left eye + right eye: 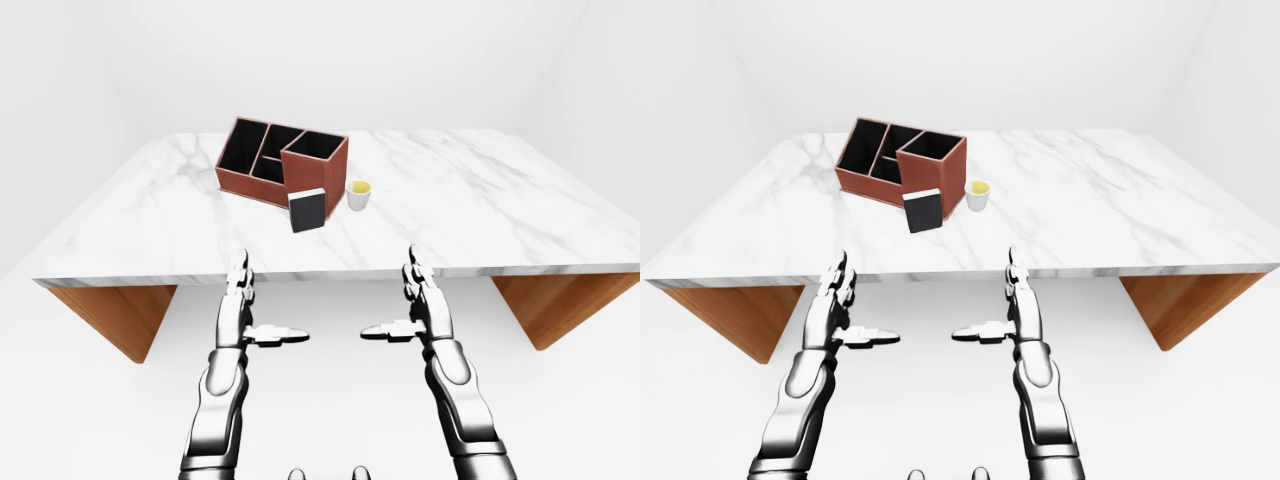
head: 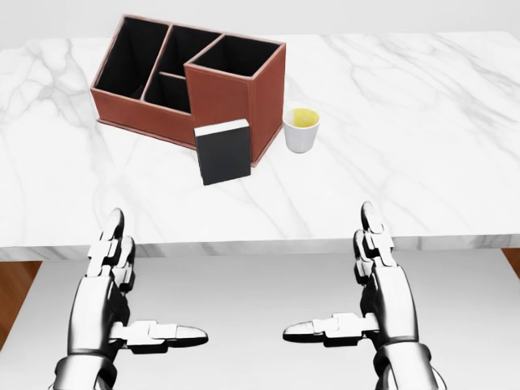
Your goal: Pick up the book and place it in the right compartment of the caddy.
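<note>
Book [image 2: 223, 152]: dark, closed, standing upright on the marble counter [image 2: 422, 162], leaning on or touching the near wall of the caddy [image 2: 231, 101] below its tall right compartment [image 2: 234, 57]. Cannot tell whether it truly leans or only stands just beside the wall. Small white cup [image 2: 301, 130] with yellow contents just to the book's right in the head view.

Left hand [image 2: 122, 284] and right hand [image 2: 366, 280]: both fully open, fingers straight, thumbs pointing inward, holding nothing, hanging short of the counter's near edge, well apart from the book.

Handling, as judged: rigid hard cover, light to moderate weight, smooth faces likely slippery. Best hold is across the two flat covers near the top edge. Upright stance tips easily; the cup is close enough to knock.
</note>
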